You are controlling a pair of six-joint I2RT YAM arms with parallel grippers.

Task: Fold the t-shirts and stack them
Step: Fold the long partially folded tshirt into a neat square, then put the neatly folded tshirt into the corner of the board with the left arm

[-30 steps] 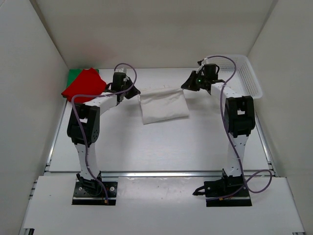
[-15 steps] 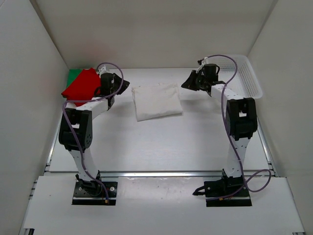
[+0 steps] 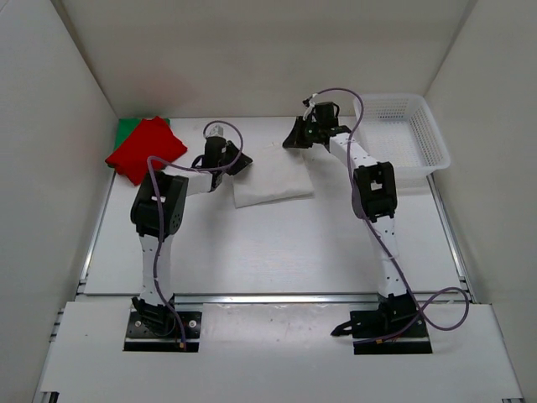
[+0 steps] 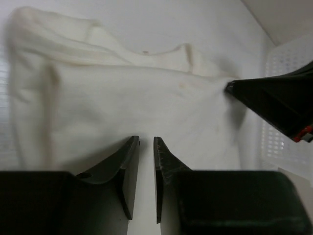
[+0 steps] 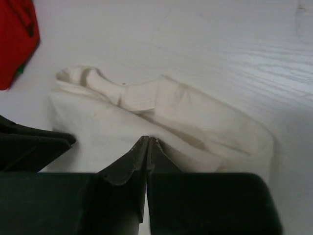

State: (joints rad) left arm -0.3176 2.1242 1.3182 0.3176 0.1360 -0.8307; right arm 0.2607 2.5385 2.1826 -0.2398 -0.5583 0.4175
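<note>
Starting left, I see red t-shirt (image 3: 144, 151) atop green t-shirt (image 3: 126, 128), walled in. Left gripper (image 4: 146, 141): narrow gap at the edge of the off-white t-shirt (image 3: 273, 178), hold unclear. Right gripper (image 5: 147, 139) pinches its far corner; only my left wrist view shows that tug.

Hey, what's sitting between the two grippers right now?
The off-white t-shirt lies between the left gripper and the right gripper, seen in the top external view.

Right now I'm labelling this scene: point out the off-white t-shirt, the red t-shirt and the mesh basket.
off-white t-shirt (image 3: 273, 179), top external view, middle of cloth.
red t-shirt (image 3: 144, 151), top external view, centre of cloth.
mesh basket (image 3: 401, 138), top external view, bare floor.
</note>
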